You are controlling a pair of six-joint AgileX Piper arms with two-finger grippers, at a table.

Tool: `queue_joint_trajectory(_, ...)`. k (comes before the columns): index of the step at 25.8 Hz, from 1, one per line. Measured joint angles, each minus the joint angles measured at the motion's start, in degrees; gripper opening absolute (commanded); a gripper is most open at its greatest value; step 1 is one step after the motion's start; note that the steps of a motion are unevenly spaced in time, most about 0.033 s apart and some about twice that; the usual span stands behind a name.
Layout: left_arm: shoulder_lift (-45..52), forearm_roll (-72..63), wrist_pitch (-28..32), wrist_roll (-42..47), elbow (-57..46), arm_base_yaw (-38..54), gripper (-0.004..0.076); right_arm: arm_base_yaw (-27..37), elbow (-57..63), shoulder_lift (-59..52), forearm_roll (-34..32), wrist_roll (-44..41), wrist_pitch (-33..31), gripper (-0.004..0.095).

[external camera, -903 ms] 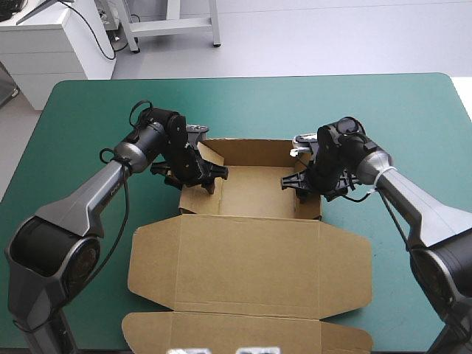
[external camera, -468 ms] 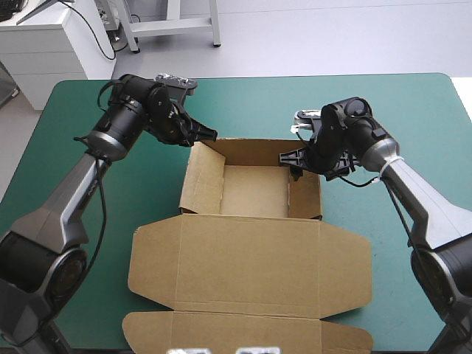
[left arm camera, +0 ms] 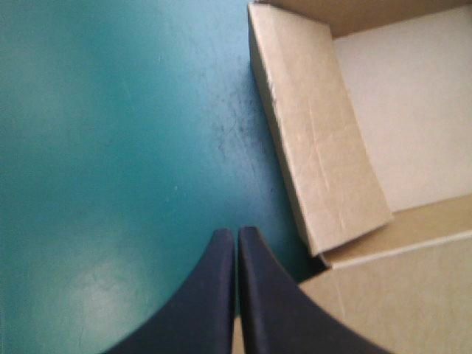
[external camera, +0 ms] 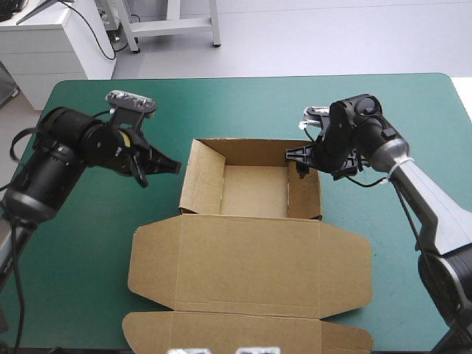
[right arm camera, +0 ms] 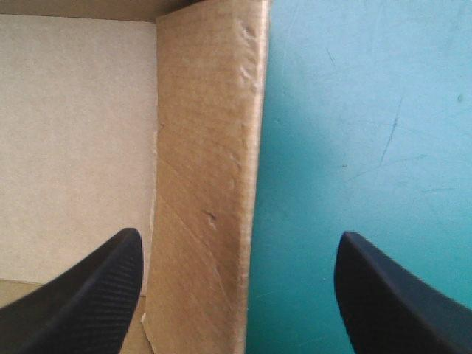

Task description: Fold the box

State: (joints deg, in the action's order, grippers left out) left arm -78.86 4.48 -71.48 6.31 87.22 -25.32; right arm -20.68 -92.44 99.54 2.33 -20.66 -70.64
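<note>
My left end effector (external camera: 168,167), clenched and empty, hangs beside the box (external camera: 254,190) at mid-bench, my right end effector (external camera: 301,158) spread astride its right wall (right arm camera: 206,184): walls raised, lid (external camera: 251,269) flat toward the near edge, not yet folded.

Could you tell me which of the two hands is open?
The right hand, fingers wide apart, the box's wall seen between them; the left hand's are shut.

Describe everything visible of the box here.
The box is brown board, an open tray: walls raised toward the table's far side, the lid and its flaps lying flat toward the near edge on the teal-green cover. The right end effector, open, straddles its right wall; the left end effector, shut, is clear of it.
</note>
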Motion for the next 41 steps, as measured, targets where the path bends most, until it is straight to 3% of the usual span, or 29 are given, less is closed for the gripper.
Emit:
queue_joint_trajectory(6, 14.0, -0.7, 0.0, 0.0, -15.3, 0.0, -0.0008, 0.0, 6.3, 0.0, -0.9, -1.2, 4.2, 0.0669)
queue_joint_trajectory(12, 29.3, -0.9, 0.1, 0.0, -29.4, 0.0, -0.0008, 0.0, 10.0, 0.1, 2.3, -1.4, 10.6, 0.0646)
queue_joint_trajectory(14, 36.9, -0.9, 1.8, 0.0, -35.6, 0.0, -0.0008, 0.0, 10.0, 0.1, 2.8, -1.3, 11.5, 0.0541)
queue_joint_trajectory(21, 51.6, -0.9, 2.7, 0.6, -44.9, 0.0, -0.0008, 0.0, 10.0, 2.3, 3.1, -0.8, 10.1, -0.0020)
queue_joint_trajectory(28, 55.3, -0.6, 2.7, 0.9, -45.9, 0.0, -0.0008, 0.1, 7.3, 3.0, 1.2, 2.2, 7.4, -0.0021)
queue_joint_trajectory(34, 55.3, -0.5, 3.2, 1.0, -45.9, 0.0, -0.0008, 0.7, -3.3, 1.4, -11.4, 3.3, 0.9, -0.0021)
queue_joint_trajectory(37, 55.3, -0.5, 3.7, 1.0, -45.9, 0.0, -0.0008, 3.2, -7.4, -0.7, -16.3, 4.6, 0.1, -0.0021)
queue_joint_trajectory(41, 55.3, -0.5, 4.0, 1.4, -45.9, 0.0, -0.0008, 11.0, -10.8, -2.6, -20.8, 7.4, -0.3, -0.0021)
